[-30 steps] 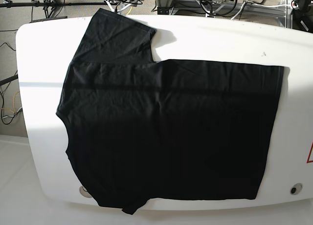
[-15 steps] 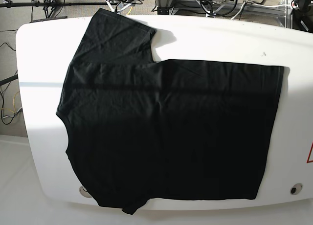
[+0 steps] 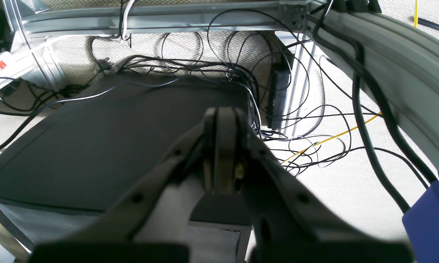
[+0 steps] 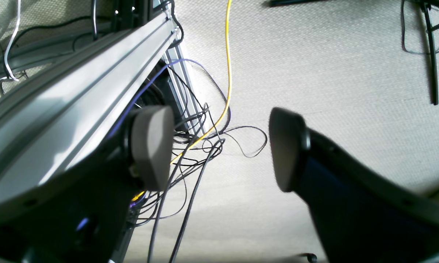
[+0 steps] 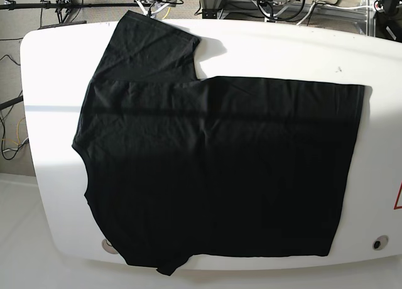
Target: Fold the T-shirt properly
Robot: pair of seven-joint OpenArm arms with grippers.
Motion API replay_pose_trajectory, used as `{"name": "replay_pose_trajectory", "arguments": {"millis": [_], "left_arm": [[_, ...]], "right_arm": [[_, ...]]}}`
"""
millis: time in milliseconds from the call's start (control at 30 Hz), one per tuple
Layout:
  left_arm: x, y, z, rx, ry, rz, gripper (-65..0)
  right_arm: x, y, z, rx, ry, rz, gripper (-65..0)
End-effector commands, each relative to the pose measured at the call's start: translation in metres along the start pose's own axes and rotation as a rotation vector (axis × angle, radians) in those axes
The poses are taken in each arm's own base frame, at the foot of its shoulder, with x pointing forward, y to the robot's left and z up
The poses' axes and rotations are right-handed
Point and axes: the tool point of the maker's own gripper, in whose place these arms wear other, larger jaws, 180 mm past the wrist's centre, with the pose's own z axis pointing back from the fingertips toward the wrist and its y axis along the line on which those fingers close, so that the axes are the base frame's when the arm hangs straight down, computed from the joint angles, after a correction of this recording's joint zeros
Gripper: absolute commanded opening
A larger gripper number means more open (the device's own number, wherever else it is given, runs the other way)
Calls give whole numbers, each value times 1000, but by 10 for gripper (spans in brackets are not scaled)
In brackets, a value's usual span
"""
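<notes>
We see the T-shirt (image 5: 213,169) lying flat on the white table (image 5: 50,69), one sleeve pointing away | left gripper (image 3: 223,146) pressed closed, holding nothing | right gripper (image 4: 219,146) wide open over the floor (image 4: 332,73)

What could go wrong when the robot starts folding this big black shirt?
Possible troubles:
1. The T-shirt hangs over the near rim of the table, so a careless tug might slide it off.
2. Both arms are parked off the table above loose cables; swinging up, one could snag.
3. The left gripper is shut and must open before grabbing cloth; the right gripper is open already.
</notes>
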Motion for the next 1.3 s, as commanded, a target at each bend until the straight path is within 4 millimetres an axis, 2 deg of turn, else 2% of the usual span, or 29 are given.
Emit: {"name": "replay_pose_trajectory", "arguments": {"millis": [0, 200, 400, 533, 667, 733, 933, 1067, 1267], "left_arm": [[1, 2, 0, 8, -5, -1, -650], [-4, 2, 0, 8, 12, 3, -650], [-6, 3, 0, 9, 16, 1, -650], [-4, 1, 0, 4, 15, 5, -650], [-8, 1, 0, 3, 30, 2, -650], [-3, 1, 0, 4, 27, 5, -650], [-3, 2, 0, 6, 28, 8, -650], [-2, 4, 0, 10, 26, 10, -650], [-1, 4, 0, 11, 24, 11, -650]], "right_arm": [[3, 0, 0, 1, -6, 8, -235], [6, 3, 0, 8, -12, 12, -226], [7, 5, 0, 9, -14, 16, -248], [5, 6, 0, 12, -9, 9, -380], [2, 6, 0, 11, -1, -2, -588], [1, 7, 0, 16, 6, 3, -578], [1, 9, 1, 21, 18, 2, -422], [0, 7, 0, 15, 22, 13, -353], [-1, 6, 0, 12, 20, 17, -354]]}}
